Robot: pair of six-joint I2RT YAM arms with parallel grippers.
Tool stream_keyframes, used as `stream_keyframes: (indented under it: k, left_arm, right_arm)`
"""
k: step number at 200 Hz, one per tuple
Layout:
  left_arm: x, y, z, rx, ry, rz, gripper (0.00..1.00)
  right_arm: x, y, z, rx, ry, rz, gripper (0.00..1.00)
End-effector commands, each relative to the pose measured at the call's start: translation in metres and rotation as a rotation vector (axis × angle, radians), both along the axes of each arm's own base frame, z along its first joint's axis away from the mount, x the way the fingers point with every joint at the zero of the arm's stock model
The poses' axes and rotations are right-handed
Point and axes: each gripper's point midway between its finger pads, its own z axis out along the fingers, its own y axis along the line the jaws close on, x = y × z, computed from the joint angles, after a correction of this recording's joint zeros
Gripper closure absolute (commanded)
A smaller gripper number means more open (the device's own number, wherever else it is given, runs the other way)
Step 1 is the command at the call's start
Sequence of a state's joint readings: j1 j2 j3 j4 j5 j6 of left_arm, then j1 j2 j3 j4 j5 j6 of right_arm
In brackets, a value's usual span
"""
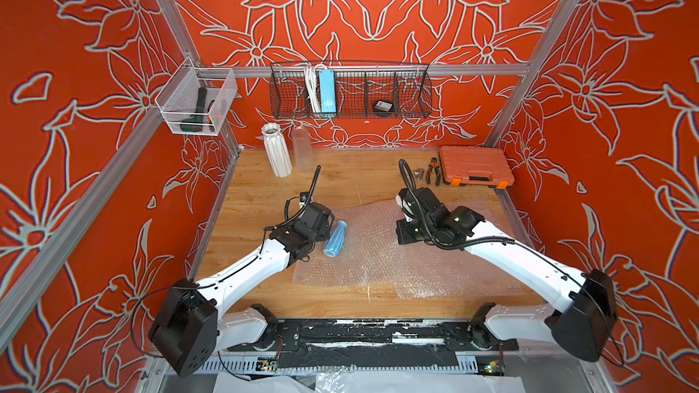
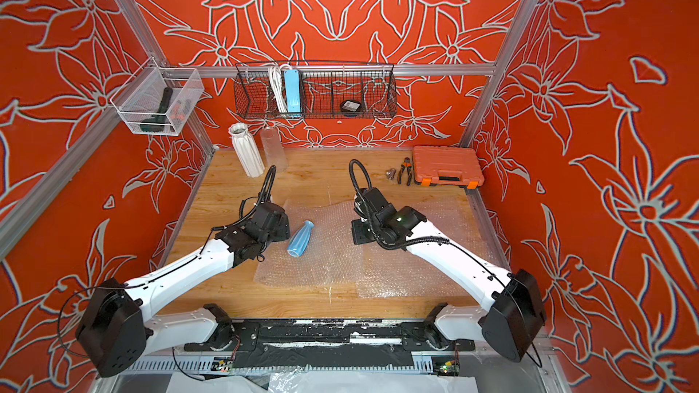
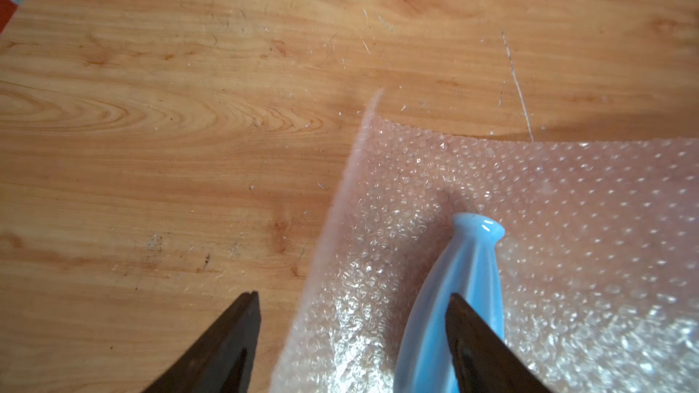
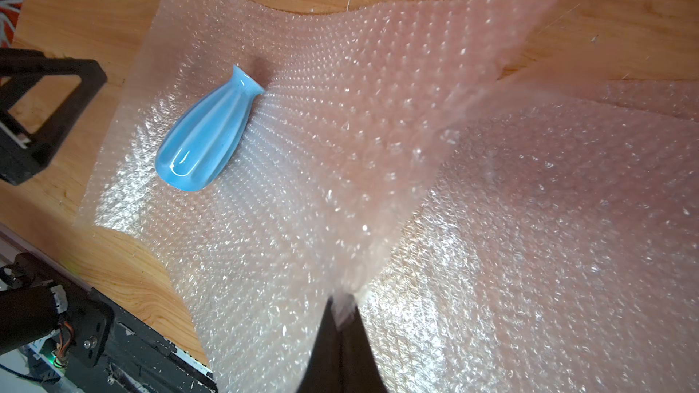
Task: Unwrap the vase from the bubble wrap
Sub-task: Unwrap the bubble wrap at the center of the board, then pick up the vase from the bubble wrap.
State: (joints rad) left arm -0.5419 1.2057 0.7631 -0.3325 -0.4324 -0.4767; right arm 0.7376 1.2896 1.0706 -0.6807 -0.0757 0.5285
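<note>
Resting a glossy light-blue ribbed ceramic vase (image 1: pixel 334 238) on its side, fully bare, atop a spread sheet of clear, see-through bubble wrap (image 1: pixel 363 262) on the wooden tabletop (image 1: pixel 261 190), narrow neck pointing toward the back wall. Holding the left gripper (image 3: pixel 351 296) open and empty just beside the vase's wide lower body, toward the table's left edge. Crossing one dark finger (image 3: pixel 484 353) in front of the vase in the left wrist view, hanging the other over bare wood by the sheet's edge. Showing a gap between that gripper and the vase in the right wrist view. Pinching a raised fold of the same sheet between the closed tips of the right gripper (image 4: pixel 342 310), well apart from the vase on its right, tenting the plastic into a ridge above a second flat bubble-wrap sheet (image 1: pixel 454 274).
</note>
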Motion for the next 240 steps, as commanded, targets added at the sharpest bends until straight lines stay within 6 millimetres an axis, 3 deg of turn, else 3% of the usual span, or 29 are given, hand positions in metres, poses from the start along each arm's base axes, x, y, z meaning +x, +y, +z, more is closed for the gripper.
stream_keyframes:
  k: [1,32,50,66,131,177,240]
  left_arm:
    - [0.007,-0.023,0.010,-0.021,-0.006,-0.145,0.25]
    - [-0.005,-0.058,-0.027,-0.055,0.219,-0.328,0.24]
    - [-0.015,-0.062,-0.056,-0.016,0.393,-0.375,0.24]
    - [-0.018,-0.063,-0.070,0.010,0.468,-0.391,0.24]
    - [-0.011,-0.076,-0.080,-0.008,0.502,-0.429,0.22]
    - [-0.011,-0.070,-0.093,0.035,0.551,-0.412,0.26]
    - [-0.011,-0.072,-0.096,0.029,0.549,-0.417,0.46]
  right_arm:
    - [0.004,0.000,0.003,-0.009,-0.009,-0.003,1.00]
    - [0.005,-0.001,0.000,-0.017,-0.006,-0.006,1.00]
    - [0.004,-0.001,-0.001,-0.017,-0.002,-0.007,1.00]
    - [0.004,-0.001,-0.003,-0.018,0.001,-0.008,1.00]
    - [0.004,-0.001,-0.003,-0.014,0.003,-0.008,1.00]
    - [0.004,-0.001,-0.006,-0.023,0.004,-0.007,1.00]
    - [0.005,-0.008,-0.009,-0.050,-0.006,-0.026,1.00]
